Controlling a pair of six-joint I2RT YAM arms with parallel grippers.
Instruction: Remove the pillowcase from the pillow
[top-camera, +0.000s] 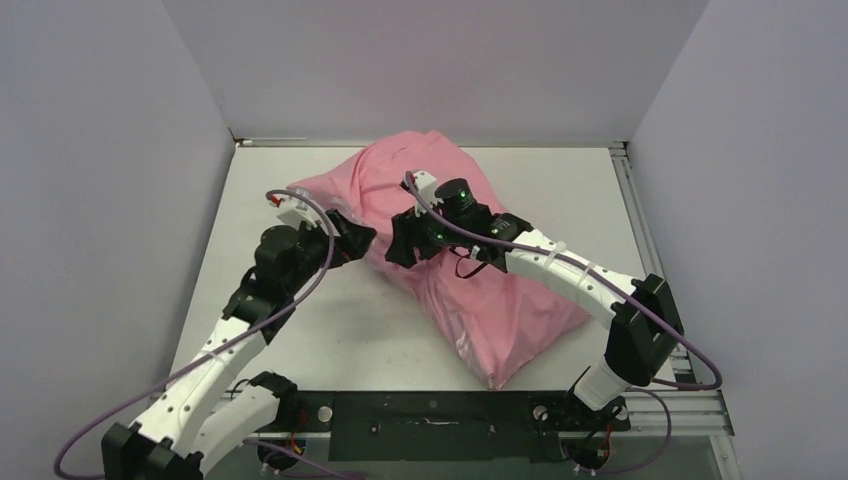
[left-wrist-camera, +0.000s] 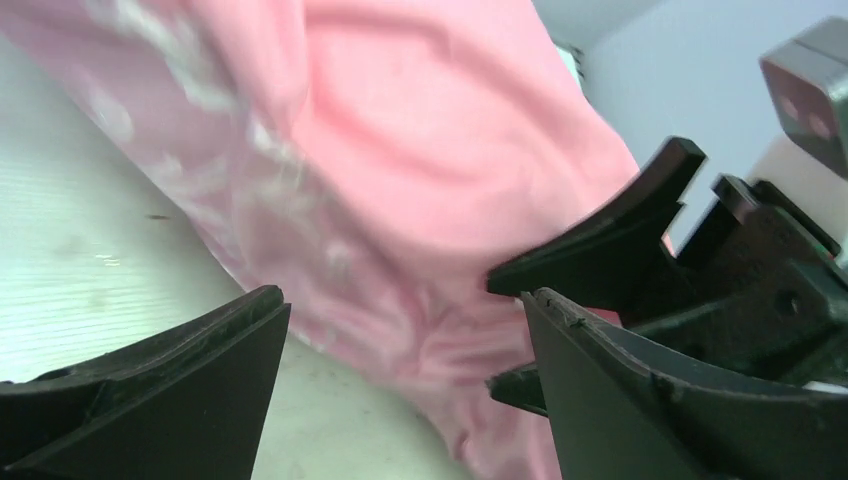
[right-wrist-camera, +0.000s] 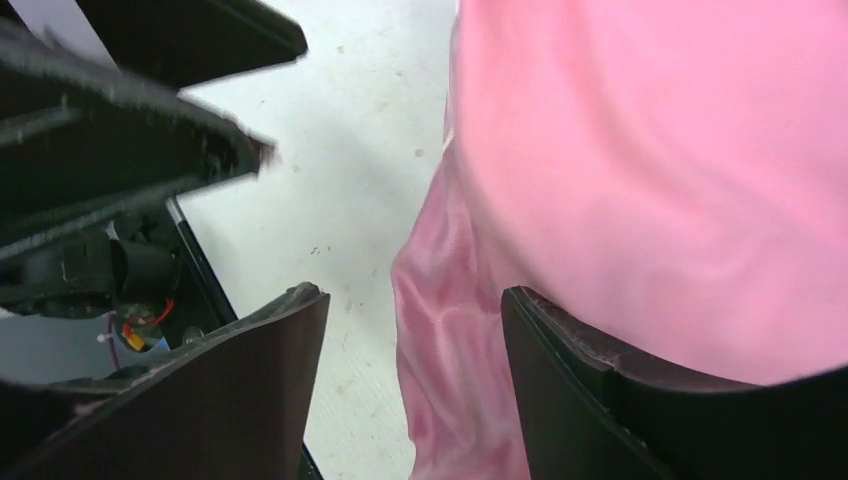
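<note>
The pink satin pillowcase (top-camera: 470, 290) lies diagonally across the table, bulging with the pillow, which is wholly hidden inside it. My left gripper (top-camera: 362, 243) is open at the pillowcase's left edge. In the left wrist view the pink fabric (left-wrist-camera: 380, 200) fills the gap between the open jaws (left-wrist-camera: 405, 310). My right gripper (top-camera: 400, 243) is open just right of the left one, over the same edge. In the right wrist view a fold of the pillowcase (right-wrist-camera: 450, 330) hangs between the open fingers (right-wrist-camera: 415, 300), not pinched.
The white table (top-camera: 320, 330) is bounded by grey walls at back and sides. A metal rail (top-camera: 640, 220) runs along the right edge. The right gripper's black fingers (left-wrist-camera: 640, 230) show close in the left wrist view.
</note>
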